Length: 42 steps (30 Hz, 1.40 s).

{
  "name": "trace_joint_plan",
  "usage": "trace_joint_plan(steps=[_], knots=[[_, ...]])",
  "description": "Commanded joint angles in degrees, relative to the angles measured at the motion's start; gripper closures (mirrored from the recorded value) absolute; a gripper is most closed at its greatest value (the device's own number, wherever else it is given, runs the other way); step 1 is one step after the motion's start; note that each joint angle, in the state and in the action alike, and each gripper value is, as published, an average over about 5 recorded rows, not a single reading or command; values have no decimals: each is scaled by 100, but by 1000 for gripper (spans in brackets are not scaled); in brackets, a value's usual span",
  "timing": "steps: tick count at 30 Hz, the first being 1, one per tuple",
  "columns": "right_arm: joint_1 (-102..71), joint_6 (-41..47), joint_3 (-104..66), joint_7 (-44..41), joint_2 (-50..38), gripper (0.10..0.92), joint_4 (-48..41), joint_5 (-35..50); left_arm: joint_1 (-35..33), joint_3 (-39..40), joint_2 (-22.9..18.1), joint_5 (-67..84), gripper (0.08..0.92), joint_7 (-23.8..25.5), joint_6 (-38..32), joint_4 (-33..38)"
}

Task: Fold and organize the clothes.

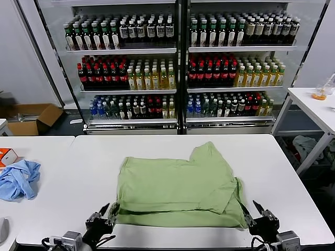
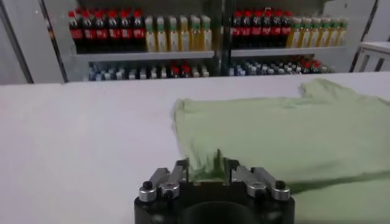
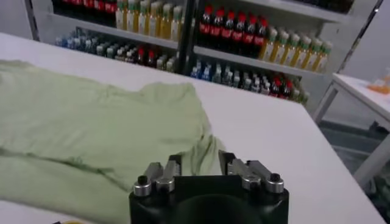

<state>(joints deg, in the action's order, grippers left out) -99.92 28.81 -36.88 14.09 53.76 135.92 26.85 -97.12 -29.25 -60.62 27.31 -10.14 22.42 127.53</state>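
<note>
A plain light green shirt [image 1: 178, 185] lies on a white table [image 1: 272, 157], with no print showing on its upper face. The left gripper [image 1: 108, 213] and right gripper [image 1: 253, 210], both black with silver-grey fingers, sit at its near corners. Far to the left gripper's outer side, a light blue cloth [image 1: 19, 179] lies crumpled beside an orange-and-white box [image 1: 6, 156]. Beyond both grippers, a cooler [image 1: 180, 63] holds rows of bottles: dark ones with white labels on top, then red-capped dark and yellow ones, then mixed blue, green and red below.
</note>
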Motion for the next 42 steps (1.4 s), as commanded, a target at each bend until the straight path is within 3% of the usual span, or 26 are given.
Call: trace_joint_plan(steps=[1, 6, 12, 21, 42], knots=[[2166, 198, 744, 224, -267, 394, -831, 677, 1162, 43, 525, 546, 494, -179, -85, -698], [4030, 395, 2003, 407, -151, 253, -2139, 883, 2488, 556, 738, 932, 347, -232, -68, -1673], [5528, 429, 2885, 436, 150, 204, -3501, 950, 3801, 1308, 765, 1027, 198, -273, -43, -2660], [6801, 428, 3655, 300, 725, 203, -5192, 980, 4864, 2071, 520, 937, 177, -263, -28, -3815], [7576, 432, 3750, 191, 1711, 203, -7677, 1021, 5890, 2890, -68, 653, 177, -10, 399, -4928]])
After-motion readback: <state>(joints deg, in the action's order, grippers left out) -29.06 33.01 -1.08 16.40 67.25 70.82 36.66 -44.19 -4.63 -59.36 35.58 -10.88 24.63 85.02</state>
